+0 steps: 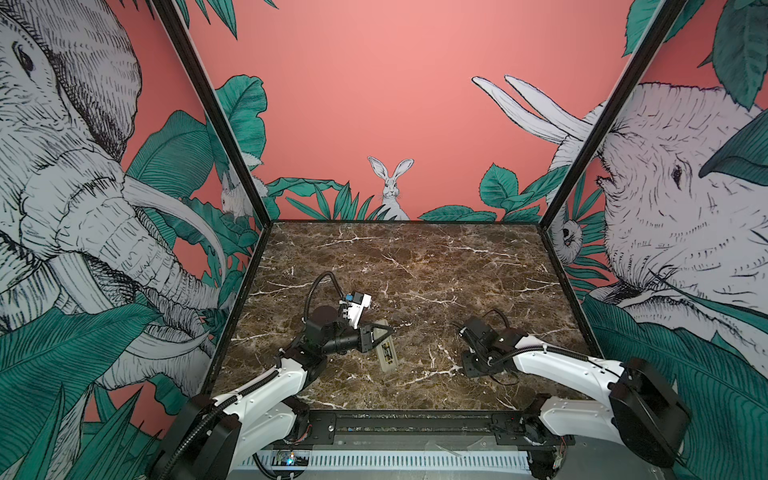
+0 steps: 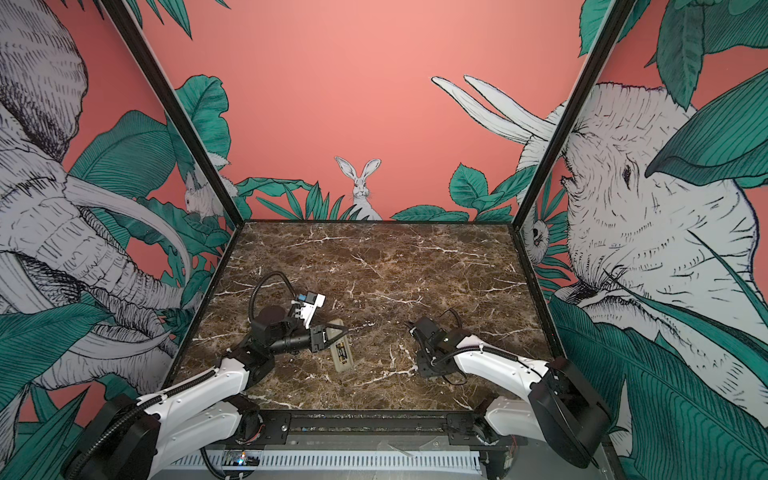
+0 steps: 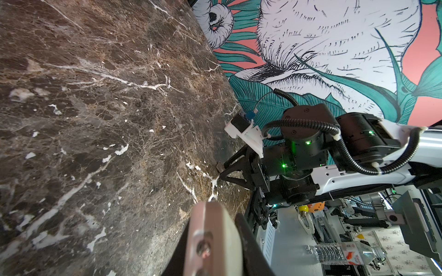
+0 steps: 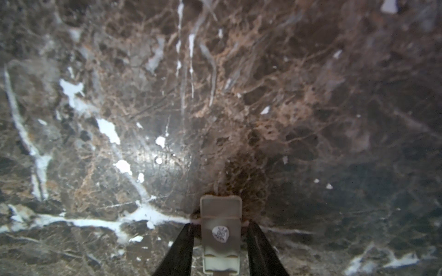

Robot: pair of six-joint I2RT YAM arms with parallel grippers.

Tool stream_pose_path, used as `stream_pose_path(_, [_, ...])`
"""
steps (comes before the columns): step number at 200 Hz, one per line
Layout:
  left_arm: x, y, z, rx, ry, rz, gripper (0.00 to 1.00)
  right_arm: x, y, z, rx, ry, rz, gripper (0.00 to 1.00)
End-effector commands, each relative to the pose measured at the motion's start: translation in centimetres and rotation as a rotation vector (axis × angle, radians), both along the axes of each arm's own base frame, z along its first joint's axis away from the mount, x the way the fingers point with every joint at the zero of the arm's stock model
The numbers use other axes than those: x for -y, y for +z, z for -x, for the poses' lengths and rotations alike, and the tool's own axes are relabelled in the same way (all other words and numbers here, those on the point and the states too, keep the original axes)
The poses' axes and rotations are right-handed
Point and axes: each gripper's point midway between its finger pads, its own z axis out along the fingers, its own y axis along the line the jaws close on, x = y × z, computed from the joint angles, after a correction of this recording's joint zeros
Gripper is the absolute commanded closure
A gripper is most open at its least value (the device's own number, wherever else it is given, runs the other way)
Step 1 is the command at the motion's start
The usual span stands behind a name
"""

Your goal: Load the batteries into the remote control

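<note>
Left of centre in both top views: left tool (image 1: 388, 331) clamped across the long edges of the slim greyish-beige plastic remote control (image 1: 389, 360), which is turned back-up, well above the dark brown marble-patterned bench (image 1: 415, 270). In the open bay, small dark cylindrical batteries with gold marks (image 1: 387, 352), apparently seated, though too small to count.

Judged light, stiff and smooth-shelled, so likely to pivot in a narrow pinch. Best held as here, on the flat sides above the bay, with the opening kept free. Should be kept level, since round, slick cells may spring or roll out.

Right of centre in both top views, and at bottom centre of the right wrist view: right tool (image 4: 221, 222) with its pads (image 4: 195, 222) just outside both long edges of the small greyish-beige rectangular plastic battery cover (image 4: 220, 212), still part open around it, close to the bench.

Judged thin, very light, slightly flexible and easy to skew, with fragile latch tabs. Best gripped mid-length by the edges, gently, with the tab end left exposed.
</note>
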Motion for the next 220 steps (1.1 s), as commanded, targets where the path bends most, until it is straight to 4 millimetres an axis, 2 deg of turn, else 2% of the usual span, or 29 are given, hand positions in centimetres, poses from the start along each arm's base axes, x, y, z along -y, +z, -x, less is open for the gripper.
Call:
stream_pose_path(1, [0.0, 0.7, 0.2, 0.023, -0.007, 0.022, 1.00, 1.0, -0.4, 0.6, -0.026, 0.004, 0.050, 0.62])
stream_pose_path(59, [0.0, 0.7, 0.2, 0.024, -0.007, 0.022, 1.00, 0.0, 1.1, -0.4, 0.016, 0.024, 0.024, 0.60])
stream_pose_path(220, [0.0, 0.6, 0.2, 0.023, -0.007, 0.020, 1.00, 0.1, 0.1, 0.1, -0.009, 0.018, 0.027, 0.66])
